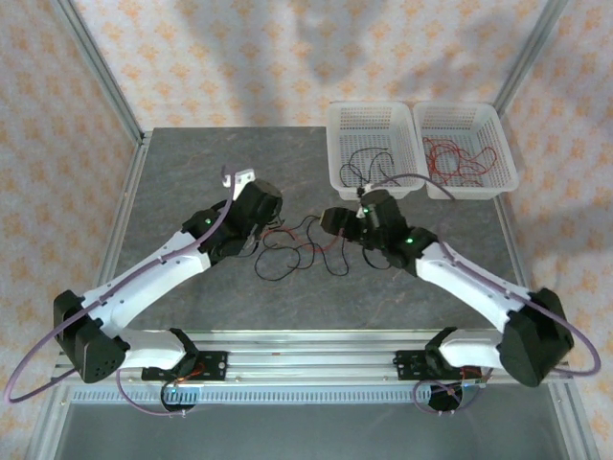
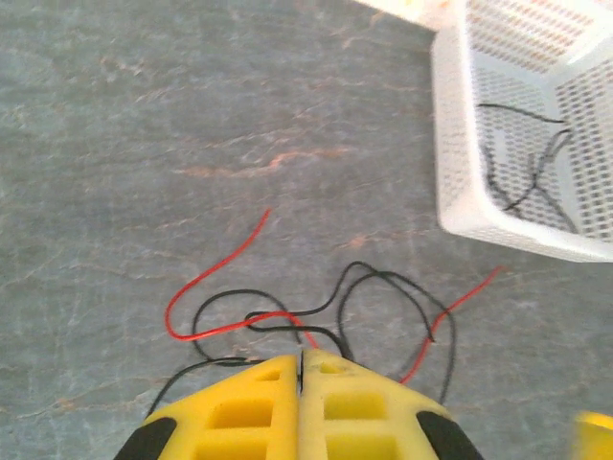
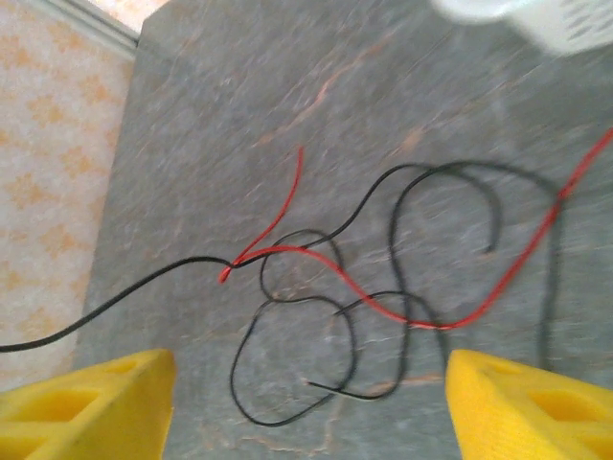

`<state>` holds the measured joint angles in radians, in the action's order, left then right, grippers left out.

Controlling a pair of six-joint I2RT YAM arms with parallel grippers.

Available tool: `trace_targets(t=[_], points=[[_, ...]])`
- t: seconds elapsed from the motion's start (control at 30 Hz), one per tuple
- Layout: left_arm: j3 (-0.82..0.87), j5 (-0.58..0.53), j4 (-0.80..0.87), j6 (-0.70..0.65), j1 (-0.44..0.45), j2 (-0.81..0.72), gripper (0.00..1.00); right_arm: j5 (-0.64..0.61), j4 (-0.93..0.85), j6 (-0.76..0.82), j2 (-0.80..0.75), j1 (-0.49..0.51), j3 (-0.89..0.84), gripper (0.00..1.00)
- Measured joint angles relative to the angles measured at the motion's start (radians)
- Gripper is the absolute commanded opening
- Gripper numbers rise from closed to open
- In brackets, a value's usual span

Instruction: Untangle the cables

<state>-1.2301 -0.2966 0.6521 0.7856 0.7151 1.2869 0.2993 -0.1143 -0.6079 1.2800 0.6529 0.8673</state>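
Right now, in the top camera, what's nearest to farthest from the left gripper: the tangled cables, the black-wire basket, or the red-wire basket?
From the left gripper:
1. tangled cables, on the table right at its fingertips.
2. black-wire basket, at the far side, right of centre.
3. red-wire basket, beside that one, farther right.

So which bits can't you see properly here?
Left wrist view: the shut left end effector covers where the cables run under it, so grip unclear.
Right wrist view: blur smears the basket; a black wire is cut by the left edge.
Top view: their crossings are too small.
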Motion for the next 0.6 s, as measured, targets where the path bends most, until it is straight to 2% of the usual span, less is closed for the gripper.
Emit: trace_targets(t=[0.23, 0.47, 0.6], points=[[-0.151, -0.006, 0.043, -0.029, 0.046, 0.000, 0.00, 0.008, 0.184, -0.117, 0.176, 0.059, 0.000, 0.56], [-0.236, -0.019, 0.068, -0.060, 0.063, 0.022, 0.00, -0.003, 0.296, -0.173, 0.292, 0.064, 0.000, 0.45], [-0.283, -0.019, 0.083, -0.079, 0.074, 0.037, 0.00, -0.003, 0.336, -0.190, 0.357, 0.065, 0.000, 0.42]])
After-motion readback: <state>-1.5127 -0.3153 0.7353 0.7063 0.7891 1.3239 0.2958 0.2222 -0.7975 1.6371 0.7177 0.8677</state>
